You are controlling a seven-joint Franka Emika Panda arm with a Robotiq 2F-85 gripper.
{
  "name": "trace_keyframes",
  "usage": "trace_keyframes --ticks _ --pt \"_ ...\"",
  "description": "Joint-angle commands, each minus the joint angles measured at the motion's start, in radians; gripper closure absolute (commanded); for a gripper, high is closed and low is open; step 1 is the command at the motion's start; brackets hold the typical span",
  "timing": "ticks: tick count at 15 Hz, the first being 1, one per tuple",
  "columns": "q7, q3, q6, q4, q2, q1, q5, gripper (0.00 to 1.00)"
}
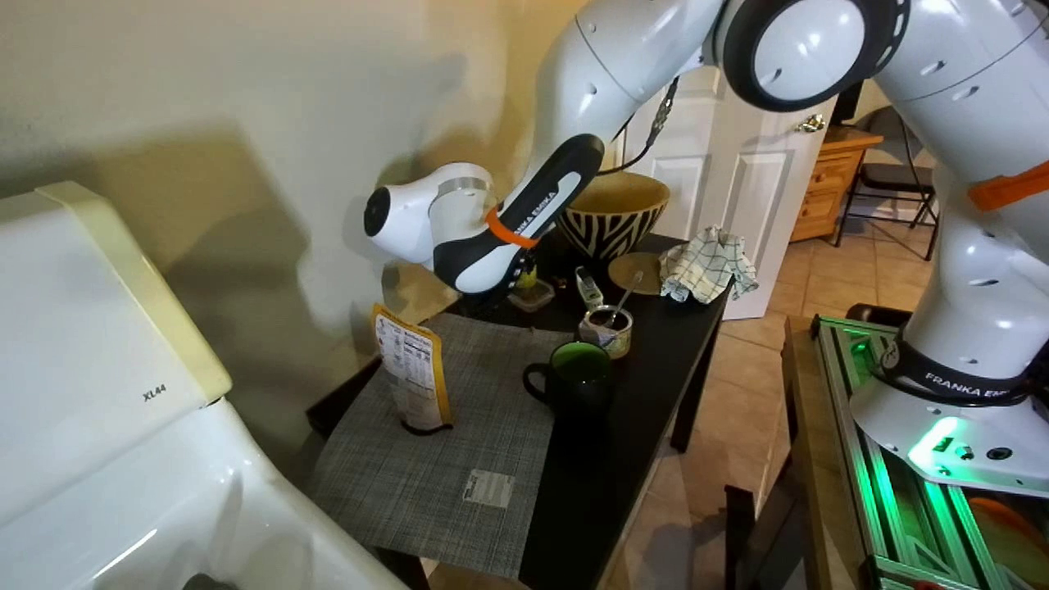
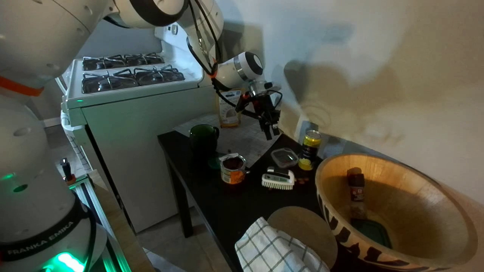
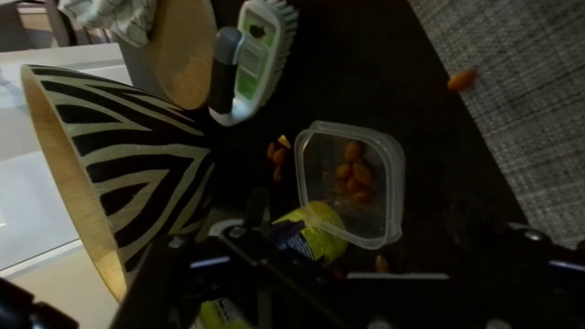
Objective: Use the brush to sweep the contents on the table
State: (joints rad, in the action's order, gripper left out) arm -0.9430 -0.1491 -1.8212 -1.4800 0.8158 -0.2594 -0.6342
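Note:
The brush (image 2: 278, 179), white with bristles and a dark handle, lies on the black table (image 2: 242, 206). It also shows in the wrist view (image 3: 260, 55) at the top, bristles facing right. Loose almonds (image 3: 277, 157) lie on the table between the brush and a clear container (image 3: 395, 183), which holds several more. One almond (image 3: 462, 79) sits at the edge of the grey mat (image 3: 516, 91), and another (image 3: 381, 264) lies below the container. My gripper (image 2: 271, 134) hangs above the table near the mat's edge, apart from the brush. Its fingers look spread and empty in the dark wrist view.
A zebra-patterned bowl (image 2: 397, 181), a yellow can (image 2: 311, 149), an open tin (image 2: 232, 170) with a spoon, a dark mug (image 1: 580, 381), a standing bag (image 1: 414, 369), a round board (image 2: 302, 230) and a checked cloth (image 2: 276, 249) are on the table. A wall runs behind it.

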Motion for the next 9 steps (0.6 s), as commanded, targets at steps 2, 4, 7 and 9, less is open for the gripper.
trace_keyframes --ticks 2,4,7,9 --pt "-0.135 -0.001 -0.303 -0.283 -0.209 0.029 -0.035 0.00" --pt "-0.182 -0.013 -0.428 -0.378 -0.274 0.037 -0.046 0.00" --pt "-0.219 -0.037 -0.589 -0.517 -0.369 0.044 -0.074 0.00" --pt "-0.233 -0.054 -0.683 -0.612 -0.430 0.053 -0.083 0.00"
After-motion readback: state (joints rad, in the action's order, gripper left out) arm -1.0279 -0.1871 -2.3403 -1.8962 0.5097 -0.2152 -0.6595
